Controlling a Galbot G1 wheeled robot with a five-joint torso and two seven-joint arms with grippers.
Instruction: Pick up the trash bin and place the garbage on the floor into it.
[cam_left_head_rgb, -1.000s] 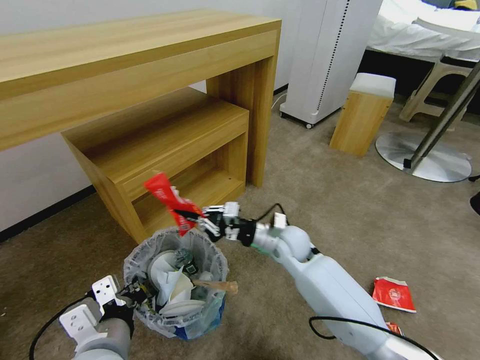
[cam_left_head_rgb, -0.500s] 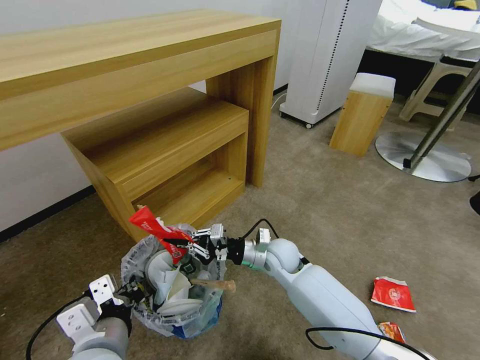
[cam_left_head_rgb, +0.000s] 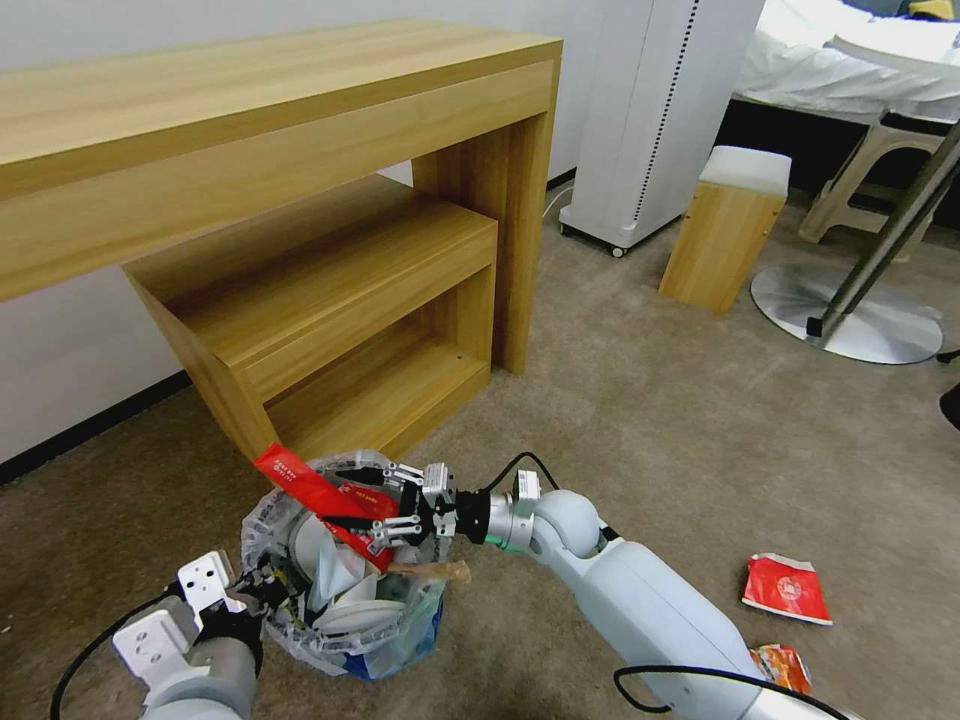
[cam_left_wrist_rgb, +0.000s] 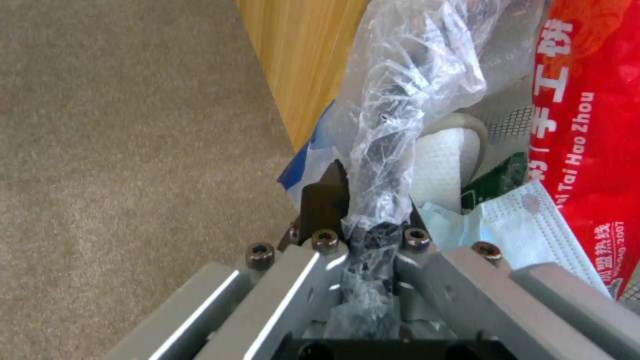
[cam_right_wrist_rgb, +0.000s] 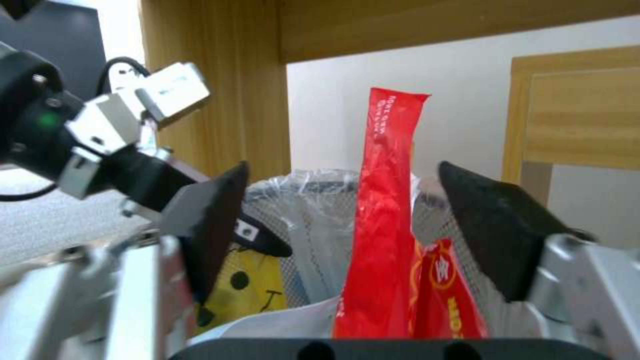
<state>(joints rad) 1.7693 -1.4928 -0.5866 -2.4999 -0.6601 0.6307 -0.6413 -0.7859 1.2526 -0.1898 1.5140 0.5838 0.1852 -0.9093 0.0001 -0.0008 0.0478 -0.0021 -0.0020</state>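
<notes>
The right end effector hovers over the open mouth of the trash bin, its two black pads spread wide apart. A long red packet lies between those pads, touching neither one in the right wrist view, and slants across the bin's top with its upper end sticking out past the far rim. Below the right end effector the bin is packed with white slippers, and a wooden stick pokes out on the side toward the right arm. The left end effector is clamped on the bin's near rim, its fingers pinching the crinkly plastic liner. Well off to the right arm's side, another red packet and a smaller orange one lie on the carpeted floor. A wooden shelf unit stands just beyond the bin.
</notes>
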